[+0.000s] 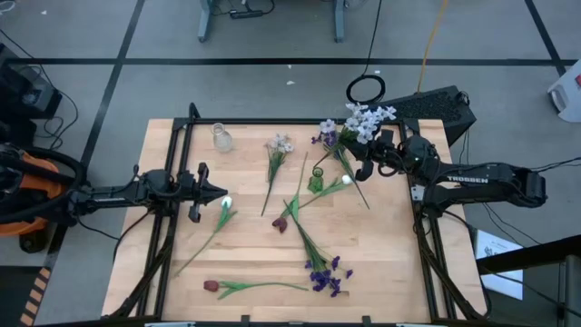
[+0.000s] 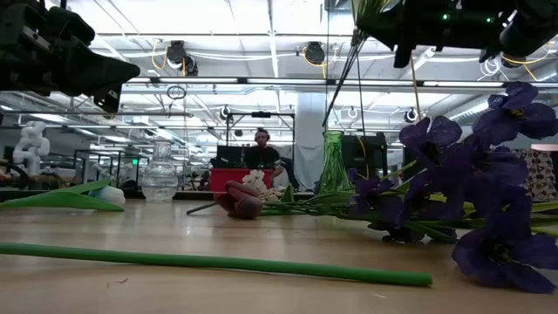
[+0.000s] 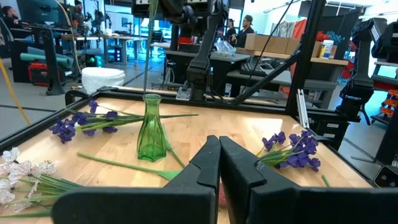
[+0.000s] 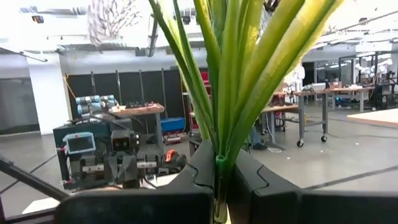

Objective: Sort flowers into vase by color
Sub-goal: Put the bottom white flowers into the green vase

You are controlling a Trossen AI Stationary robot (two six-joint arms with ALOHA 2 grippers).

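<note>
My right gripper (image 1: pixel 361 170) is raised over the table's far right part, beside the green glass vase (image 1: pixel 315 182), and is shut on a pale white-lilac flower (image 1: pixel 368 120). My left gripper (image 1: pixel 221 202) is shut and hovers above a white tulip bud (image 1: pixel 226 202) at centre left, touching nothing. A clear vase (image 1: pixel 221 137) stands near the far edge. Lying flat on the table are another pale cluster (image 1: pixel 280 143), two purple-blue flowers (image 1: pixel 327 137) (image 1: pixel 325 273), a second white tulip (image 1: pixel 346 182) and two dark red tulips (image 1: pixel 280 223) (image 1: pixel 211 286). My right gripper pinches the pale flower's green stem (image 4: pixel 219 163) between its two fingers, just below the long leaves. The fingers come level from the table's right side, across the stem. The flower stands upright, its cluster above and its lower stem (image 2: pixel 343 85) hanging toward the green vase (image 2: pixel 332 162); I cannot tell whether the stem's end is inside the vase.
Flower stems cross the middle of the table around the green vase. Black frame rails (image 1: pixel 172 163) run along the left, far and right sides of the wooden top. Bare wood lies at the near right.
</note>
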